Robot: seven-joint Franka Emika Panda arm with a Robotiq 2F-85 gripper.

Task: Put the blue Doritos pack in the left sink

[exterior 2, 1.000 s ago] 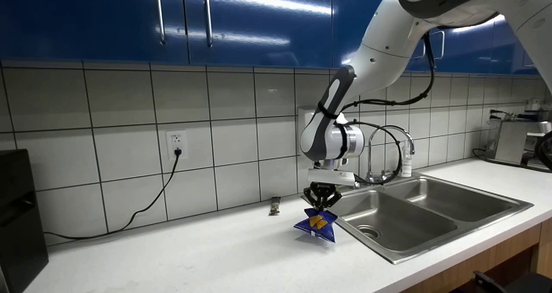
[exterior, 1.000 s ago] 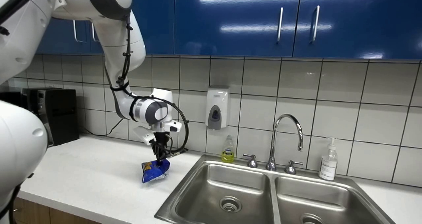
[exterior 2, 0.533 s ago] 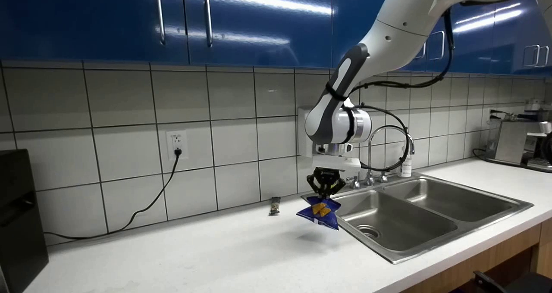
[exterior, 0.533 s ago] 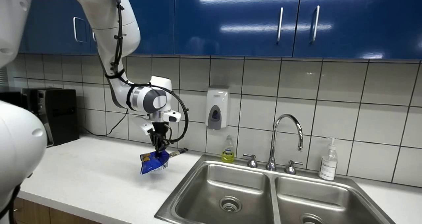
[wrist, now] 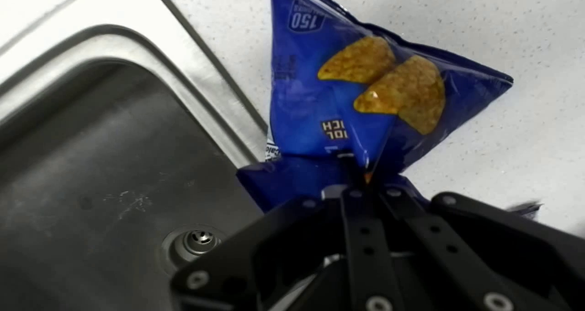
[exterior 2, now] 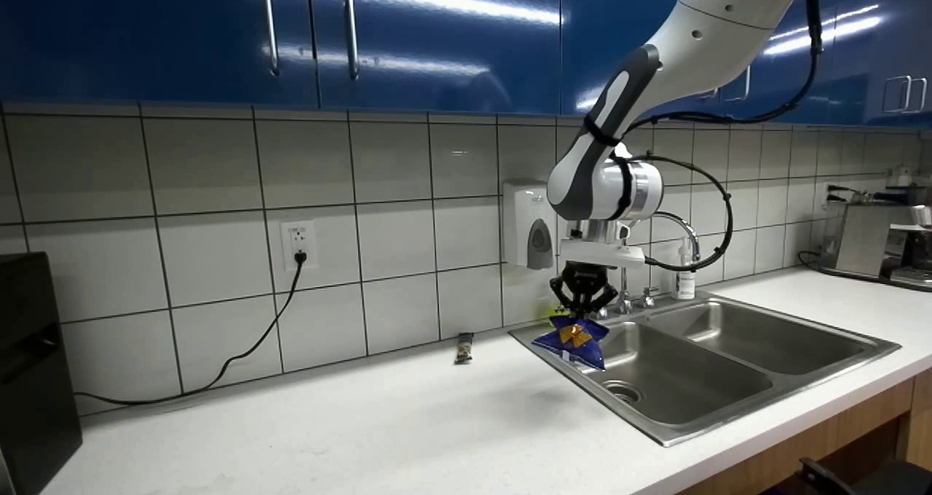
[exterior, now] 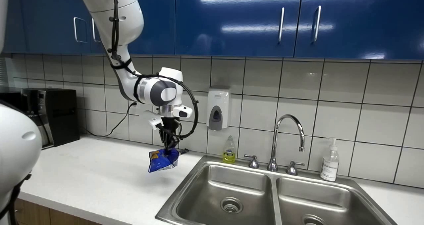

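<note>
The blue Doritos pack (exterior: 162,161) hangs in my gripper (exterior: 168,148) above the white counter, left of the double sink. It also shows in an exterior view (exterior 2: 569,342) and in the wrist view (wrist: 306,100), where its printed chips face the camera. My gripper (exterior 2: 580,316) is shut on the pack's pinched upper part; the fingertips (wrist: 371,187) are partly hidden in the foil folds. The left sink (exterior: 202,206) is the steel basin nearest the pack, with a round drain. It shows at the left of the wrist view (wrist: 114,164), beside the pack.
The faucet (exterior: 275,145) and a yellow soap bottle (exterior: 229,152) stand behind the basins. A white pump bottle (exterior: 329,163) stands at the back right. A soap dispenser (exterior: 218,109) hangs on the wall. A small wrapped bar (exterior 2: 464,348) lies by the wall. A black appliance (exterior: 59,117) stands far left.
My gripper has lifted the pack off the counter or higher above it. Over the last half second it has also moved toward the sink, with the pack still held.
</note>
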